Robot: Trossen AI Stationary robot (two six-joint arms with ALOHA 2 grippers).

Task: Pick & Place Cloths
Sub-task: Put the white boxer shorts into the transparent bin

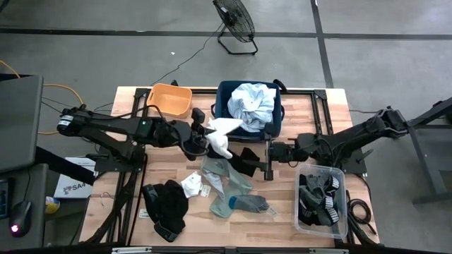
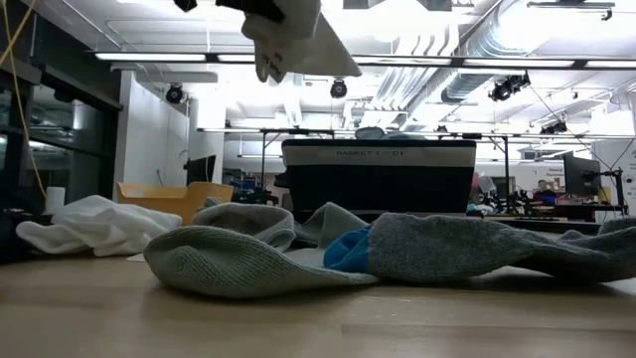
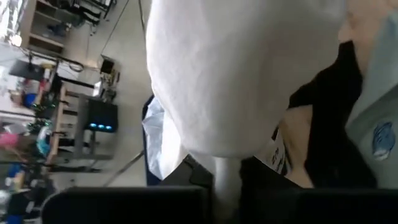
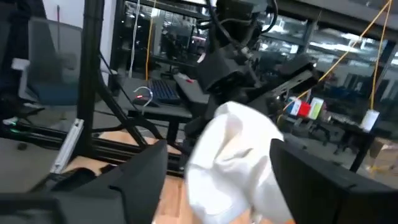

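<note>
Left gripper (image 1: 200, 135): clamped on a white cloth (image 1: 220, 138), which hangs lifted above the table near its centre, just at 7 o'clock of the navy bin (image 1: 276, 121).
Right gripper (image 1: 269, 153): at 3 o'clock of the white cloth, fingers spread wide and empty; in its wrist view the white cloth (image 4: 233, 163) sits between its two fingers (image 4: 134, 171), not yet pinched.
Done so far: a pale blue-white shirt (image 1: 253, 104) already lies in the navy bin at 12 o'clock; dark pieces fill the clear tub (image 1: 341, 208) at 4 o'clock.
Left to do: grey-green socks (image 1: 233, 189), a small white piece (image 1: 192, 185) and a black garment (image 1: 168, 204) lie loose on the table around 6 to 7 o'clock. My guess is roughly half remains.
Orange tub (image 1: 170, 99): at 11 o'clock, appears empty.
Low view only: the socks (image 2: 328, 254) close up, the white cloth (image 2: 283, 30) dangling clear of the table.
High view only: both bins' contents and the arms' layout.
</note>
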